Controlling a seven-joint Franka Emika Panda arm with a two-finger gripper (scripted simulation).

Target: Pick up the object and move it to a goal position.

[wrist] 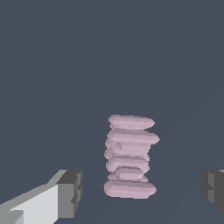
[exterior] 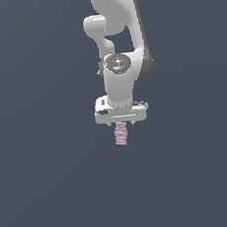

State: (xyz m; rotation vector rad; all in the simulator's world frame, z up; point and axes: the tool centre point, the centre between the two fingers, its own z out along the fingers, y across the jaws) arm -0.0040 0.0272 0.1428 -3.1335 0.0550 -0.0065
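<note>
The object (exterior: 120, 134) is a small pale pink, elongated piece with ridged, screw-like sides. In the exterior view it shows just below the white hand of my gripper (exterior: 121, 125), which points straight down over it. In the wrist view the object (wrist: 130, 157) lies between the two fingers, and my gripper (wrist: 142, 192) is open wide. The grey pad of one finger (wrist: 70, 193) and that of the other (wrist: 213, 190) both stand clear of the object, not touching it.
A plain dark grey-blue surface (exterior: 48, 182) fills both views. The white arm (exterior: 119, 30) rises from the hand toward the top of the exterior view. No other objects show.
</note>
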